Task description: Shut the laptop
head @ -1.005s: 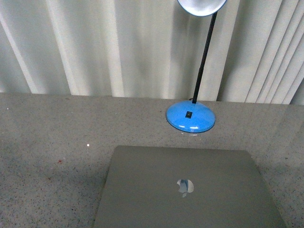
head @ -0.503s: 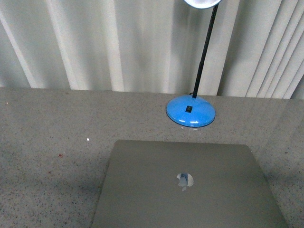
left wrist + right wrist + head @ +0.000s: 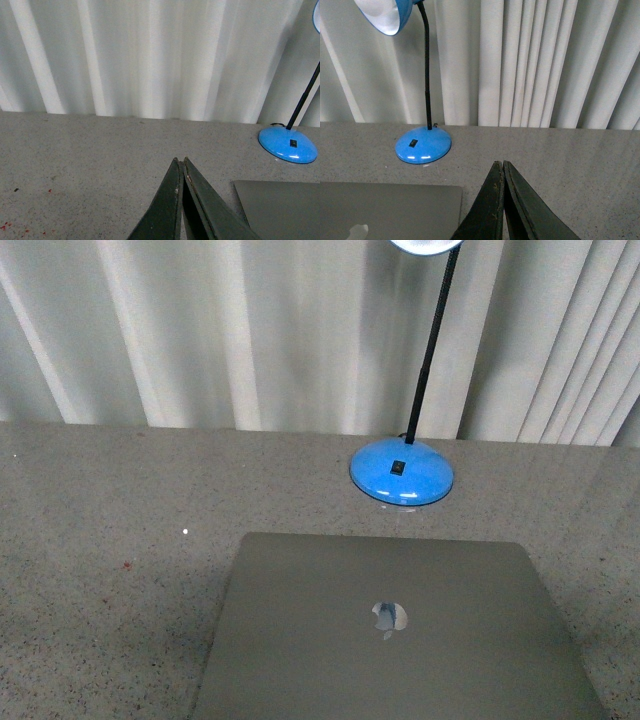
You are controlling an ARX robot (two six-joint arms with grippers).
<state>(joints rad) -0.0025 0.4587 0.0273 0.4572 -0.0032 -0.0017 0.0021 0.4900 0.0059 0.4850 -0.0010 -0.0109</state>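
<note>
Wrist views show both the left pincer [image 3: 180, 165] and right pincer [image 3: 499, 166] pressed together, raised above the surface [image 3: 110, 530]; laptop [image 3: 390, 630] lies closed, with a lamp [image 3: 402, 476] at its 12 o'clock.

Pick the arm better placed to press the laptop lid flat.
Right, narrowly. The right gripper and left gripper are both shut, beside the laptop, which already looks closed. The right one seems nearer its edge, and its camera sees the logo.

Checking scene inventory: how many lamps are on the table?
1. The blue desk lamp stands at the back of the table, just beyond the closed laptop, near the curtain. Nothing suggests another, though table edges lie out of frame.
</note>
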